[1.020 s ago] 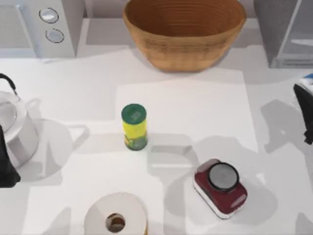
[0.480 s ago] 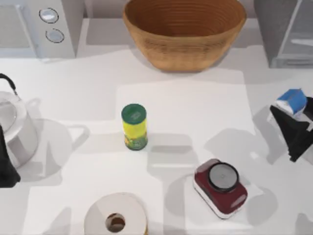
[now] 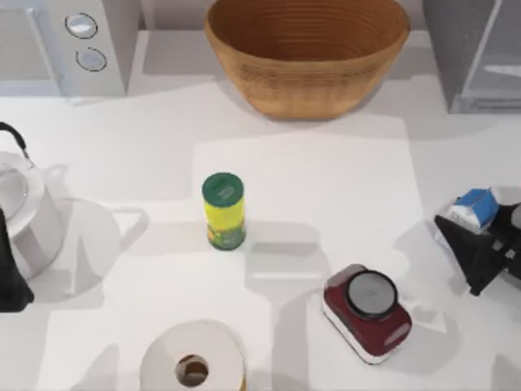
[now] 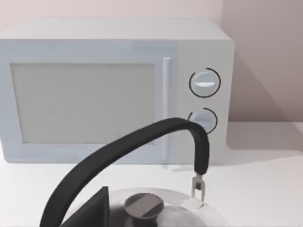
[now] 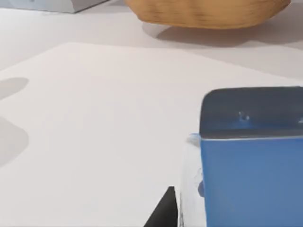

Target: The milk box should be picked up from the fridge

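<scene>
The milk box (image 3: 475, 207), a small white carton with a blue top, is held above the right side of the table, well in front of the fridge (image 3: 470, 50) at the back right corner. My right gripper (image 3: 470, 224) is shut on it, its dark fingers reaching in from the right edge. In the right wrist view the milk box (image 5: 250, 158) looms close, with one dark fingertip (image 5: 164, 212) beside it. My left arm (image 3: 8, 273) stays parked at the left edge, over the kettle.
A wicker basket (image 3: 306, 50) stands at the back middle and a microwave (image 3: 69, 41) at the back left. A yellow can (image 3: 223, 210), a dark red round-topped device (image 3: 368, 310), a paper roll (image 3: 193, 362) and a steel kettle (image 3: 23, 213) stand on the table.
My right gripper has come in from the right edge with the milk box, moving left and then toward the table's front. The left arm has not moved.
</scene>
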You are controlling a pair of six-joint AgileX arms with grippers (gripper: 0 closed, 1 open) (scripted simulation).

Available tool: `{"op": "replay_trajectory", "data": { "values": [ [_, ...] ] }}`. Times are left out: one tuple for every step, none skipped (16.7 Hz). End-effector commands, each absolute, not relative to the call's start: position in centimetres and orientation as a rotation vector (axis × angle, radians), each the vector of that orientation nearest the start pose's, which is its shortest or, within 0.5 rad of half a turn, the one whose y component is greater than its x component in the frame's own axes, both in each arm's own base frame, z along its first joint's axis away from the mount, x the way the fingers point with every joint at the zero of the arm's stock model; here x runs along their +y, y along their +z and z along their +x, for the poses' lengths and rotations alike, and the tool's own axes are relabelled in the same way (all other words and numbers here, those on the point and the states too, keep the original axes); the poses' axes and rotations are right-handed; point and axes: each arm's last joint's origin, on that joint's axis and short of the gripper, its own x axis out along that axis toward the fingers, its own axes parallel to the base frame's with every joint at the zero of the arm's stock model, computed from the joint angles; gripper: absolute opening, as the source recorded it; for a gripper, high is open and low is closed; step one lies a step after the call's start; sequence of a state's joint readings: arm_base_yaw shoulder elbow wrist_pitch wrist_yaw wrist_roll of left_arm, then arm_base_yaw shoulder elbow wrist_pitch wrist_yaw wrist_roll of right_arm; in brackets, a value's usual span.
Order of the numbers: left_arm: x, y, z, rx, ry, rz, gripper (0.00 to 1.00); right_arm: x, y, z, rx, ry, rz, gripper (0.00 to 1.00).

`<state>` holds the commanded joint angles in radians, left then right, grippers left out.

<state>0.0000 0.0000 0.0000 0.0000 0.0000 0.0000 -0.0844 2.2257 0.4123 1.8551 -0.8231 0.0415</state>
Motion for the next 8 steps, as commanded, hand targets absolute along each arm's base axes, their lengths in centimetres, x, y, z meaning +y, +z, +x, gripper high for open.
{"op": "replay_trajectory", "data": {
  "values": [
    [-0.1,16.0,10.6,0.0,0.0,0.0,1.0,0.2,1.3,27.1,0.192,0.745,0.114,0.0],
    [-0.1,16.0,10.6,0.0,0.0,0.0,1.0,0.2,1.4,27.2,0.191,0.744,0.113,0.0],
    [-0.1,16.0,10.6,0.0,0.0,0.0,1.0,0.3,1.4,27.4,0.182,0.739,0.107,0.0],
    [-0.1,16.0,10.6,0.0,0.0,0.0,1.0,0.6,1.6,27.9,0.165,0.738,0.096,0.0],
    [-0.1,16.0,10.6,0.0,0.0,0.0,1.0,1.1,2.0,28.6,0.138,0.74,0.079,0.0],
    [-0.1,16.0,10.6,0.0,0.0,0.0,1.0,1.7,2.3,29.3,0.108,0.747,0.062,0.0],
    [-0.1,16.0,10.6,0.0,0.0,0.0,1.0,2.5,2.8,30.0,0.076,0.754,0.046,0.0],
    [-0.1,16.0,10.6,0.0,0.0,0.0,1.0,3.1,3.2,30.7,0.045,0.76,0.032,0.0]
  ]
}}
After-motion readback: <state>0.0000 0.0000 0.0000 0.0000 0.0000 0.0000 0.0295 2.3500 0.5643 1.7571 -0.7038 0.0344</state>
